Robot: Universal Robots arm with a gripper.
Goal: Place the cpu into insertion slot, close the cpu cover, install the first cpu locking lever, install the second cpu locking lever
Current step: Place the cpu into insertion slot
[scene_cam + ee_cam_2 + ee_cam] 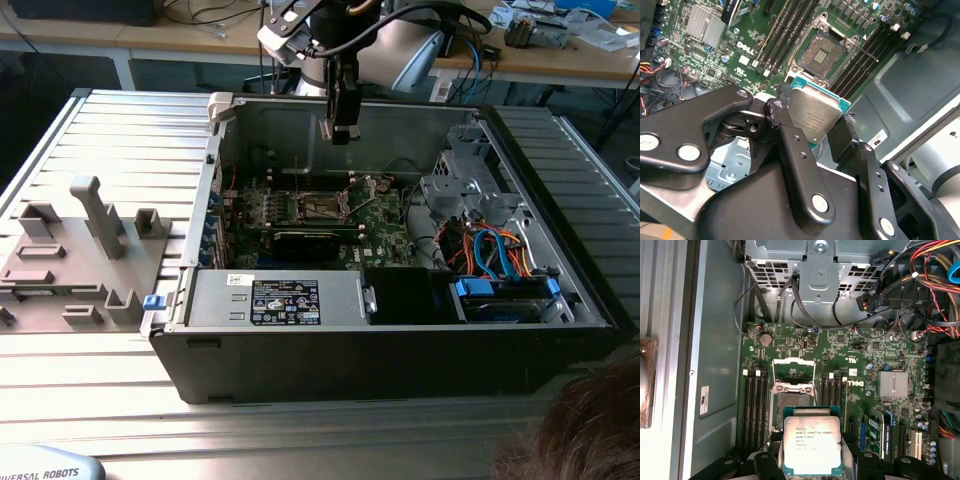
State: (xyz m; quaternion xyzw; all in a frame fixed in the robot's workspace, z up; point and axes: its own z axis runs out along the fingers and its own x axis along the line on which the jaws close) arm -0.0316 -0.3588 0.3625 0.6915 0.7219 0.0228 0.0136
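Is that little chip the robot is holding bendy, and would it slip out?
Probably stiff: the cpu looks flat though the gripper pinches only its edges. Likely light, being small and thin. Its shiny metal top might be slippery.

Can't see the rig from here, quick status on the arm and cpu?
Gripper shut on the cpu, over the open case. Insertion slot bare, cpu cover standing open. Nothing seen between cpu and slot.
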